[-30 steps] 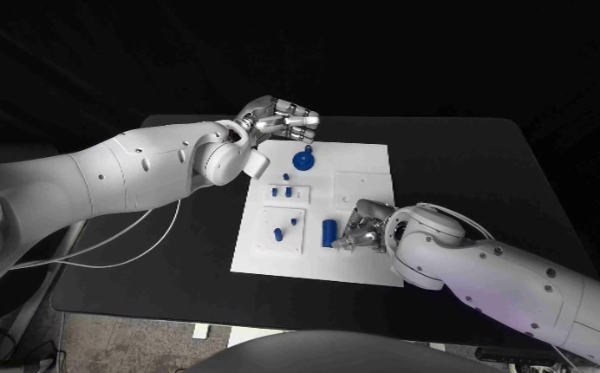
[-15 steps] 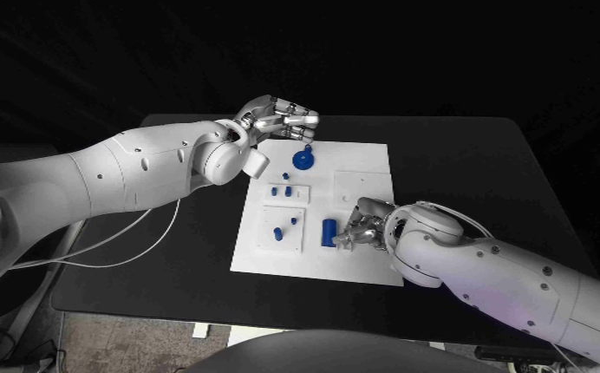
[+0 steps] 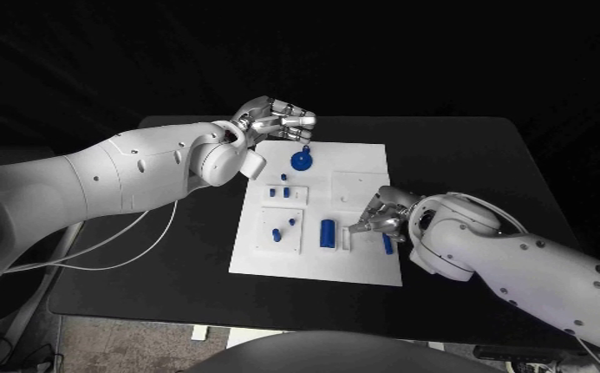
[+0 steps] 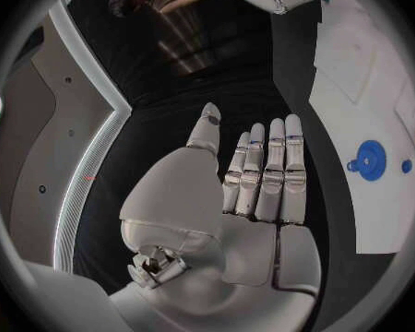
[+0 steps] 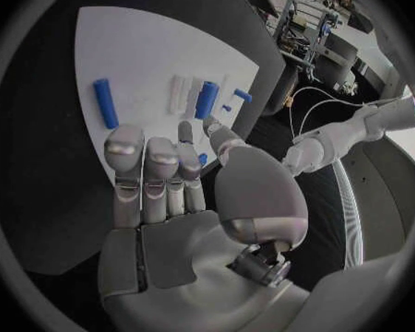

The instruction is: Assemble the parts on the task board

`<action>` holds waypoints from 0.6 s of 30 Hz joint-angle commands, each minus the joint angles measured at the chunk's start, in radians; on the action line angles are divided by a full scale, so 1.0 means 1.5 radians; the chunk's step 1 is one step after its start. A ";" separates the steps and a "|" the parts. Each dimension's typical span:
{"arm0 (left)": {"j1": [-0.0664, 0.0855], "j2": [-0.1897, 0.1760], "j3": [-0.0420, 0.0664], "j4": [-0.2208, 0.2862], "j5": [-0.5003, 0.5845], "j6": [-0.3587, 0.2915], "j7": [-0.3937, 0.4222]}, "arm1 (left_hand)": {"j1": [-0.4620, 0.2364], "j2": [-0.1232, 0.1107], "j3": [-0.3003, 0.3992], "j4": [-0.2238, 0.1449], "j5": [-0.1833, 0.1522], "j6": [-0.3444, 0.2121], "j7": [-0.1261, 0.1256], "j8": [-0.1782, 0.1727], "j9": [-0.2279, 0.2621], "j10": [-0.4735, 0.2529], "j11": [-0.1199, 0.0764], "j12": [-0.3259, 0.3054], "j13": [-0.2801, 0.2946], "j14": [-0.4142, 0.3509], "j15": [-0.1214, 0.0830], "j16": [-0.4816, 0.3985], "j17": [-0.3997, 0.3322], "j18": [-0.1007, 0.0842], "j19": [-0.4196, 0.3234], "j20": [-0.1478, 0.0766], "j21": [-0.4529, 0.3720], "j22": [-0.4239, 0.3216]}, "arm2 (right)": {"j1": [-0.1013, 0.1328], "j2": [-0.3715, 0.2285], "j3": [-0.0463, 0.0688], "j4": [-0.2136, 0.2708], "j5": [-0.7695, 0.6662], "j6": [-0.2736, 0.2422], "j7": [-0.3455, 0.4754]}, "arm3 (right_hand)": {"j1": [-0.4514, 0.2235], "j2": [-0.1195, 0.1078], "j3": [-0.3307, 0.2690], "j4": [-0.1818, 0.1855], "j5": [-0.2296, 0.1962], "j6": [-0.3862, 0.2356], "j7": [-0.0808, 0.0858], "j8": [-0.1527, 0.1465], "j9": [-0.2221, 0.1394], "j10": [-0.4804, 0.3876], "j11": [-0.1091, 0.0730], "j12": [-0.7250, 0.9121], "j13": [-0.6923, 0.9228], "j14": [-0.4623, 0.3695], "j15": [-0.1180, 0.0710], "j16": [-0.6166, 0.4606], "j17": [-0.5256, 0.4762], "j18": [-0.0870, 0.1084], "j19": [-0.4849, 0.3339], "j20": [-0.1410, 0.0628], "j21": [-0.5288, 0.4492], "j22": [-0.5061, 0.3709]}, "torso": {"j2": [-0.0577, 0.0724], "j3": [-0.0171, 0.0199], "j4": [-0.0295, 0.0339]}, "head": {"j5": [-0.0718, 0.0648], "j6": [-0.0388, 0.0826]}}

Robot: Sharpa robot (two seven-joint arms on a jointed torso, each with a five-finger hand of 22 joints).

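Between picks: right hand [image 3: 381, 217] spread and empty over board [image 3: 362, 160], beside loose rod [image 3: 388, 244]. Left hand [image 3: 277, 119] spread, idle at far edge. Next, probably pinch rod, then seat it.

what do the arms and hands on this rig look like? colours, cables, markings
Both arms are smooth glossy white shells with rounded joint housings and small dark fastener dots. A thin white cable loops under the left arm. The left hand and right hand are silver metal with segmented fingers and pale pads. No logos or markings are legible.
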 commanded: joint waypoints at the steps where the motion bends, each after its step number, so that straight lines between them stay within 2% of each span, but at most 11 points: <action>1: 0.000 -0.001 0.000 0.001 -0.001 0.009 0.004 | -0.007 0.001 0.000 0.003 0.001 -0.005 0.001 0.000 0.000 -0.004 0.000 0.001 0.001 -0.003 0.003 0.001 0.001 -0.005 -0.004 -0.001 0.002 -0.001 | 0.000 -0.022 0.018 0.012 0.020 0.018 0.000 | 0.010 0.001 0.000 0.008 -0.008 -0.006 0.000 0.001 -0.009 0.000 0.007 0.006 -0.003 -0.001 0.007 0.005 0.001 0.001 0.030 0.007 0.001 0.066 | -0.001 -0.0002 -0.0017 | -0.005 0.001; 4: 0.000 -0.001 0.000 0.001 -0.002 0.010 0.003 | -0.007 0.001 0.000 0.003 0.001 -0.005 0.001 0.000 0.000 -0.004 0.000 0.001 0.001 -0.003 0.003 0.001 0.001 -0.005 -0.004 -0.001 0.002 -0.001 | 0.001 -0.047 0.036 0.016 0.015 0.038 -0.012 | 0.012 -0.003 0.005 0.012 -0.016 -0.007 0.001 0.002 -0.016 -0.002 0.008 0.005 -0.006 -0.001 0.008 0.004 0.000 0.001 0.029 0.008 0.002 0.066 | -0.001 -0.0003 -0.0028 | -0.009 0.002; 7: 0.000 -0.001 0.000 0.001 -0.002 0.012 0.002 | -0.007 0.001 0.000 0.003 0.001 -0.005 0.001 0.000 0.000 -0.004 0.000 0.001 0.001 -0.003 0.003 0.001 0.001 -0.005 -0.004 -0.001 0.002 -0.001 | 0.001 -0.064 0.046 0.012 0.011 0.051 -0.024 | 0.011 -0.004 0.007 0.016 -0.022 -0.005 0.001 0.001 -0.019 -0.002 0.007 0.005 -0.008 -0.001 0.008 0.005 0.001 0.001 0.029 0.008 0.004 0.067 | -0.002 -0.0002 -0.0033 | -0.012 0.004; 10: 0.000 -0.001 -0.001 0.001 -0.002 0.014 0.001 | -0.007 0.001 0.000 0.004 0.000 -0.005 0.001 0.000 0.000 -0.004 0.000 0.001 0.001 -0.004 0.003 0.000 0.001 -0.006 -0.005 -0.001 0.003 -0.002 | 0.001 -0.074 0.050 0.005 0.007 0.072 -0.037 | 0.009 -0.005 0.008 0.021 -0.032 -0.005 0.001 0.002 -0.020 -0.003 0.007 0.005 -0.009 -0.001 0.007 0.005 0.002 0.002 0.029 0.007 0.004 0.066 | -0.002 -0.0004 -0.0050 | -0.013 0.004; 12: 0.000 0.000 -0.001 0.000 -0.002 0.015 0.000 | -0.007 0.001 0.000 0.004 0.000 -0.005 0.001 0.000 0.000 -0.004 0.000 0.001 0.001 -0.004 0.003 0.000 0.001 -0.006 -0.005 -0.001 0.003 -0.002 | 0.001 -0.078 0.052 0.000 0.004 0.085 -0.046 | 0.004 -0.008 0.011 0.033 -0.057 -0.006 0.002 0.002 -0.022 -0.006 0.008 0.002 -0.011 -0.002 0.008 0.004 0.001 0.002 0.029 0.007 0.004 0.066 | -0.003 0.0003 -0.0066 | -0.012 0.003; 16: 0.000 0.000 -0.002 0.000 -0.002 0.016 -0.001 | -0.007 0.000 0.000 0.004 -0.002 -0.005 0.001 0.000 0.000 -0.004 0.000 0.001 0.001 -0.004 0.003 0.001 0.001 -0.006 -0.005 -0.001 0.003 -0.003 | -0.002 -0.079 0.053 -0.010 -0.011 0.107 -0.065 | 0.003 -0.024 0.023 0.063 -0.065 -0.007 0.004 0.002 -0.025 -0.008 0.009 0.001 -0.015 -0.002 0.008 0.002 0.002 0.002 0.028 0.008 0.002 0.066 | -0.004 0.0013 -0.0076 | -0.014 0.003; 18: 0.000 0.000 -0.003 0.000 -0.002 0.016 -0.001 | -0.007 0.000 0.000 0.004 -0.002 -0.005 0.001 0.000 0.000 -0.004 0.000 0.001 0.001 -0.004 0.003 0.001 0.001 -0.006 -0.005 -0.001 0.003 -0.003 | -0.006 -0.077 0.051 -0.012 -0.020 0.115 -0.074 | 0.004 -0.031 0.023 0.074 -0.067 -0.009 0.005 0.001 -0.027 -0.010 0.009 0.000 -0.016 -0.002 0.009 0.002 0.002 0.002 0.028 0.008 0.000 0.066 | -0.003 0.0003 -0.0065 | -0.015 0.004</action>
